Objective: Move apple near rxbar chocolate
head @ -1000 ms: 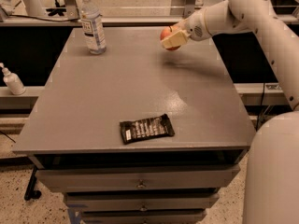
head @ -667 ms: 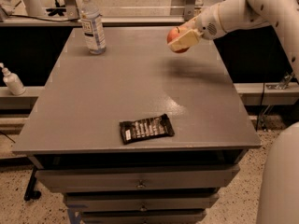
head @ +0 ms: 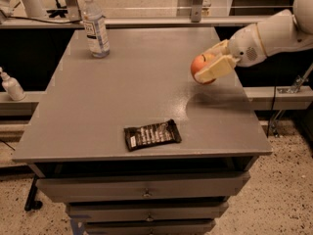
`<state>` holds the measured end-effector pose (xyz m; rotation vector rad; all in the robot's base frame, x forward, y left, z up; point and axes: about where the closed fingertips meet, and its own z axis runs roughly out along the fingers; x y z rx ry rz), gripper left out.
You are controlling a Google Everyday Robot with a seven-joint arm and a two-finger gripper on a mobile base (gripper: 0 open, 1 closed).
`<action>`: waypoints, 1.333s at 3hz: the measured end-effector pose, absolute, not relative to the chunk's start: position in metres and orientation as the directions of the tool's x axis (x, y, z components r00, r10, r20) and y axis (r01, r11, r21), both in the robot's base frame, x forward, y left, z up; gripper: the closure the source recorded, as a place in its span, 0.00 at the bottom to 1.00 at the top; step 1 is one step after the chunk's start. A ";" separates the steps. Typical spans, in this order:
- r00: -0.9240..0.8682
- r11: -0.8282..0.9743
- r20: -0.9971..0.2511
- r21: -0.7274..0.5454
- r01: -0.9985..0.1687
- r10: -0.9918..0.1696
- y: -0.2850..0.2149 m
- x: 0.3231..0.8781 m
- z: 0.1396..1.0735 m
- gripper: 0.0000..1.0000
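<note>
The gripper [head: 209, 68], at the right of the scene, had flat, pale cream fingers [head: 215, 71]. Behind it was a smooth white arm [head: 276, 33] of rounded, bulbous shells, with a small dotted patch on its wrist housing.

desk [head: 122, 102]: plain grey top, grey drawers [head: 146, 187] stacked underneath
floor [head: 288, 195]: pale speckled stuff
behind: long pale ledge [head: 161, 21], metal posts [head: 197, 1]

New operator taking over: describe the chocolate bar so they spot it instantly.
On the grey table, look near its front edge. The rxbar chocolate lies flat there: the only black wrapper, unlike the upright bottle far back and the red apple held aloft in the gripper at right.
</note>
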<state>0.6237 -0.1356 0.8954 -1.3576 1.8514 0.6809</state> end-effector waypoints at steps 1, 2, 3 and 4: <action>-0.174 0.251 -0.817 0.036 -0.967 -0.550 -0.138 0.572 0.872 1.00; -0.129 0.188 -0.842 0.033 -0.982 -0.524 -0.127 0.529 0.861 1.00; -0.081 0.146 -0.860 0.007 -0.989 -0.504 -0.118 0.501 0.856 1.00; -0.047 0.116 -0.878 -0.009 -0.993 -0.476 -0.109 0.481 0.856 1.00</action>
